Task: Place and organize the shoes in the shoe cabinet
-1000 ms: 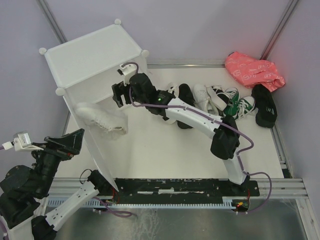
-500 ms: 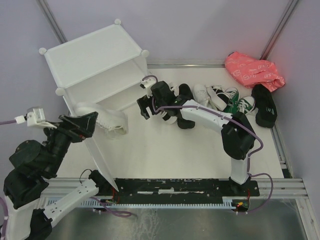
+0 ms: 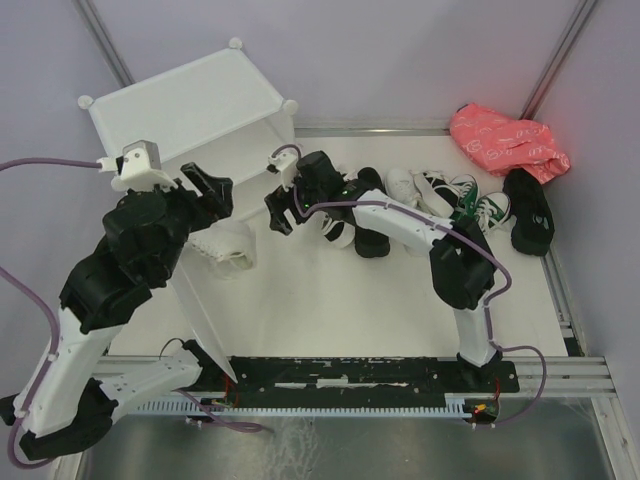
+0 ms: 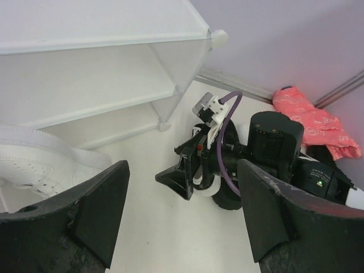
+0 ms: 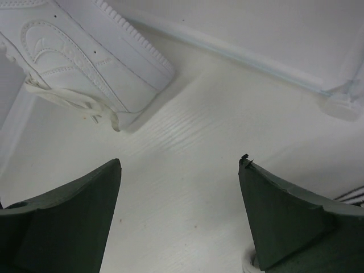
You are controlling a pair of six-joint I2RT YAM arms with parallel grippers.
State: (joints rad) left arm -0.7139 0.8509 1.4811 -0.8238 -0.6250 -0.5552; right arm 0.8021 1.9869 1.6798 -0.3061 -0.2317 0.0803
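You're barely started, by the look of it: the cabinet's visible shelves hold nothing. One white sneaker lies on the tabletop at its open front, under your left end effector, which hangs spread and empty. Your right end effector, also spread and holding nothing, sits between the cabinet and the shoe pile — white, black and green pairs wait there, well apart from the cabinet.
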